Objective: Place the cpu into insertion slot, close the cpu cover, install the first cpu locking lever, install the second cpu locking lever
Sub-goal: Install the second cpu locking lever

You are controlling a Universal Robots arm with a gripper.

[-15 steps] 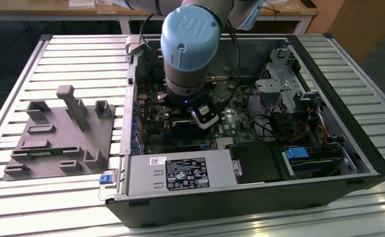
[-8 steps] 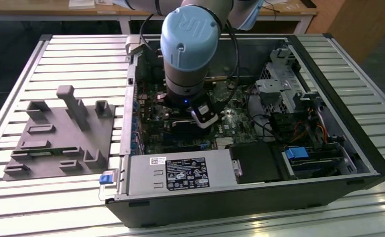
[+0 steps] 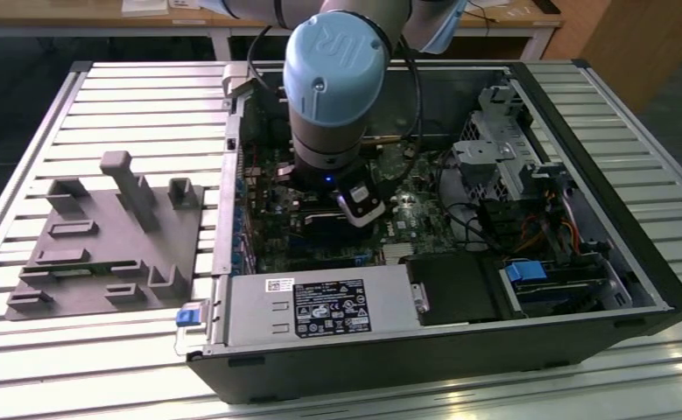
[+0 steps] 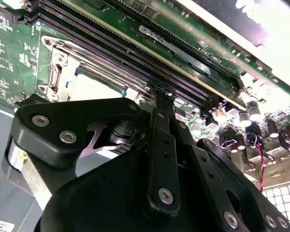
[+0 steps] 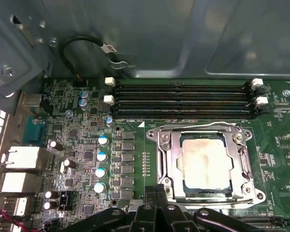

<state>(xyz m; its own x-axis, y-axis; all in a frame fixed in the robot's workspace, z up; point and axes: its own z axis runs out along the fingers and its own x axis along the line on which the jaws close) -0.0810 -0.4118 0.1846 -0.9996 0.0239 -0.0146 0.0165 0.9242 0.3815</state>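
Observation:
The cpu (image 5: 205, 164), a dull silver square, lies in the insertion slot (image 5: 255, 195) on the green motherboard. The silvery cpu cover (image 5: 167, 159) lies flat around it, framing its top. A thin wire locking lever (image 5: 203, 126) runs along the side of the cover that faces the memory slots. My gripper (image 5: 157, 189) is shut with nothing between its fingers, and its tips sit just off one corner of the socket. In the second wrist view the gripper (image 4: 160, 93) ends beside the cpu (image 4: 94, 87). In the exterior view the gripper (image 3: 362, 210) reaches down into the open computer case.
Long black memory slots (image 5: 183, 99) run beside the socket. A row of capacitors (image 5: 101, 157) and rear ports (image 5: 19, 159) lie further along the board. The case holds a power supply (image 3: 317, 306) and a drive cage (image 3: 504, 157). A grey fixture plate (image 3: 107, 245) lies at the exterior view's left.

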